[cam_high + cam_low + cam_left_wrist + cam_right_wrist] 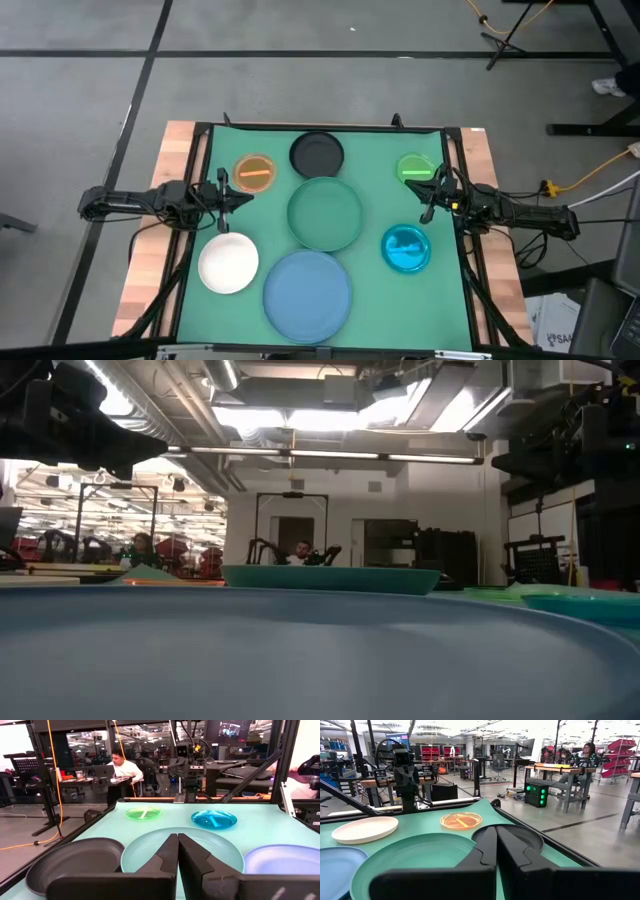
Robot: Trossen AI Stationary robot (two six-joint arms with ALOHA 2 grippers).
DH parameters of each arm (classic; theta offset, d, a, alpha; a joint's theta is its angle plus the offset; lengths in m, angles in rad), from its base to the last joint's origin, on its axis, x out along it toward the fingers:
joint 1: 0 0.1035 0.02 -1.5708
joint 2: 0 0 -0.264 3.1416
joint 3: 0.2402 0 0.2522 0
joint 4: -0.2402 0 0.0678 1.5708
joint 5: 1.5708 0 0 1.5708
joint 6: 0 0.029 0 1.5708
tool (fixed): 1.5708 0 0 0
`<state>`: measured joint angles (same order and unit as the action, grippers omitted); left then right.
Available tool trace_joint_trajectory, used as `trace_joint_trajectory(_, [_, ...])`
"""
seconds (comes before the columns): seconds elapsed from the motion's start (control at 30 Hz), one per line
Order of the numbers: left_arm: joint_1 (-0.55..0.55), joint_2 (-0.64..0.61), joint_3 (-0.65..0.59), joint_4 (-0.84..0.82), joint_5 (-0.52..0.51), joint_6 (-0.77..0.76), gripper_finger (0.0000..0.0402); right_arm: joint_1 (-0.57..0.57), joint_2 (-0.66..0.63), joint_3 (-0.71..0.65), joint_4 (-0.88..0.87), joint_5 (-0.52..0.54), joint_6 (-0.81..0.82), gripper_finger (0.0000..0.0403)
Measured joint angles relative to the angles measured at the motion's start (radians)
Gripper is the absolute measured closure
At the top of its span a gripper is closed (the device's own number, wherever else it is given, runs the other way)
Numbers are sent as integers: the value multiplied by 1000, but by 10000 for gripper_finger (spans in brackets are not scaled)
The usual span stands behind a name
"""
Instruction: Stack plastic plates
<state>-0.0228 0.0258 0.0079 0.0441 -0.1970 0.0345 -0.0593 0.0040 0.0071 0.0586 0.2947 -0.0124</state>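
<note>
Several plastic plates lie apart on the green mat. A dark teal plate (325,213) sits in the middle, with a large light blue plate (307,295) near the front edge. The black plate (317,154) is at the far side, the orange (254,172) at far left, the white (228,263) at near left. The green plate (416,169) is at far right and the cyan plate (406,249) at near right. My left gripper (245,194) hovers shut at the mat's left edge. My right gripper (418,193) hovers shut at the right edge. Both point level toward the middle.
A black frame (330,127) borders the mat, with wooden strips (172,160) outside it on either side. People sit at desks in the room beyond the table. Free mat shows between the plates.
</note>
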Motion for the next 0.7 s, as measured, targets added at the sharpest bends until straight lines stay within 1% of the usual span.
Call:
trace_joint_trajectory(0.37, [0,0,0,0,0,0,397,0,0,0,0,0,0,402])
trace_joint_trajectory(0.53, [0,0,0,8,-74,0,397,0,0,0,0,0,0,402])
trace_joint_trajectory(0.7, [0,0,0,12,-90,0,397,0,0,0,0,0,0,402])
